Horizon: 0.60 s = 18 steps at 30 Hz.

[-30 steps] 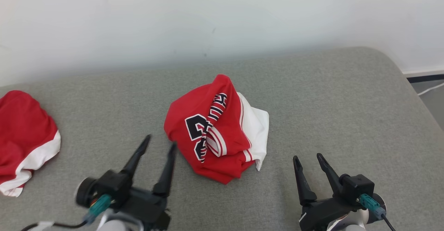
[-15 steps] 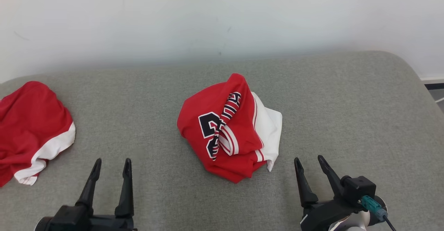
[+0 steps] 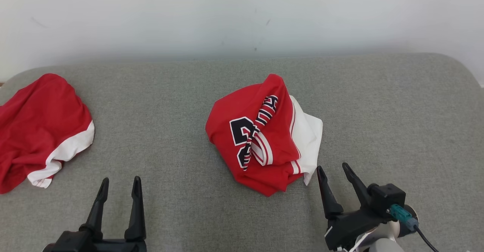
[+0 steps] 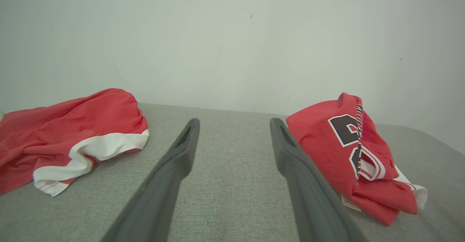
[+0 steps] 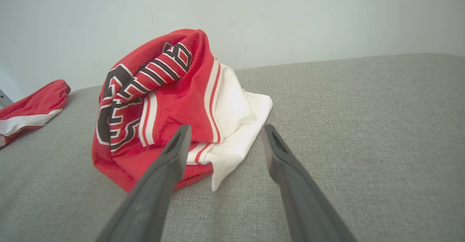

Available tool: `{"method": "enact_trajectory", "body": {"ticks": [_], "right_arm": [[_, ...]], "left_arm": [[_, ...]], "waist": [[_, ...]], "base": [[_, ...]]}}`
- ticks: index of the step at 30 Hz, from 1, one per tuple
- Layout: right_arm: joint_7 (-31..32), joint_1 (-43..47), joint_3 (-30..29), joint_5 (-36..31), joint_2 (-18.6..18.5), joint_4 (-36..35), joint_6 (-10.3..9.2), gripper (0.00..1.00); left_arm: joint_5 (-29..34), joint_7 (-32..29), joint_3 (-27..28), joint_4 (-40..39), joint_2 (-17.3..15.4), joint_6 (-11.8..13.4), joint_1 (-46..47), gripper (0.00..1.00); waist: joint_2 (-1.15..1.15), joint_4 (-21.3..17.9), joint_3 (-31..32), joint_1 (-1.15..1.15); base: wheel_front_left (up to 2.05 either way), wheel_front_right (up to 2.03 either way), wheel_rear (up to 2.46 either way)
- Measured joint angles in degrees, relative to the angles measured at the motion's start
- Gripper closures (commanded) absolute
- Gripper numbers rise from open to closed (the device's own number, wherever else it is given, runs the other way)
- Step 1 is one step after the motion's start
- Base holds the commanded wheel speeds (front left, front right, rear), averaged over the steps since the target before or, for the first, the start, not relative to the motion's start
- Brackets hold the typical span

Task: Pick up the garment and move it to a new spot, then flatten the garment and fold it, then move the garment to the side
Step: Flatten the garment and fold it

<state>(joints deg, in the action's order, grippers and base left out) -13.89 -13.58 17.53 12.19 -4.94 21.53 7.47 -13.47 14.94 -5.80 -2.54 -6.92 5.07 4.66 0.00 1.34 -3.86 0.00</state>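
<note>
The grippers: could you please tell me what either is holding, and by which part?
Nothing is held: the left gripper and right gripper are open; the jersey lies loose.

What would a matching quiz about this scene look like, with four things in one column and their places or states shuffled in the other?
Column one:
1. numbered jersey
2. second red garment
3. left gripper
4. right gripper

Column two:
A. open, close to the jersey's white corner
B. lying at the far left of the grey surface
C. open, pointing at bare grey between the two garments
D. bunched up in the middle

Pairs: 1-D, 2-B, 3-C, 4-A.
</note>
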Motion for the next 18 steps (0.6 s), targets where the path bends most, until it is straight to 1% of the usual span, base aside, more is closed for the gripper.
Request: {"method": "enact_trajectory", "body": {"ticks": [5, 9, 12, 18], "right_arm": [[0.27, -2.93, 2.13, 0.54, -1.00, 2.26, 0.00, 0.00], [0.97, -6.31, 4.00, 1.09, -1.55, 5.82, 0.00, 0.00], [1.36, -9.04, 4.95, 1.69, -1.72, 9.21, 0.00, 0.00], [2.08, -14.31, 6.44, 2.86, -1.94, 17.11, 0.00, 0.00]], "left_arm": [[1.14, 0.00, 0.85, 0.49, 1.24, -1.53, 0.04, 0.00], [1.69, 0.00, 1.24, 1.18, 1.97, -2.60, 0.24, 0.00], [1.98, 0.00, 1.29, 1.76, 2.45, -3.53, 0.51, 0.00], [2.30, 0.00, 1.41, 2.53, 3.26, -4.48, 1.32, 0.00]], "waist": [[0.00, 0.62, -0.36, 0.00], [0.00, 1.43, -0.59, 0.00], [0.00, 2.24, -0.78, 0.00], [0.00, 4.13, -1.40, 0.00]], "base": [[0.00, 0.00, 0.00], [0.00, 0.00, 0.00], [0.00, 0.00, 0.00], [0.00, 0.00, 0.00]]}}
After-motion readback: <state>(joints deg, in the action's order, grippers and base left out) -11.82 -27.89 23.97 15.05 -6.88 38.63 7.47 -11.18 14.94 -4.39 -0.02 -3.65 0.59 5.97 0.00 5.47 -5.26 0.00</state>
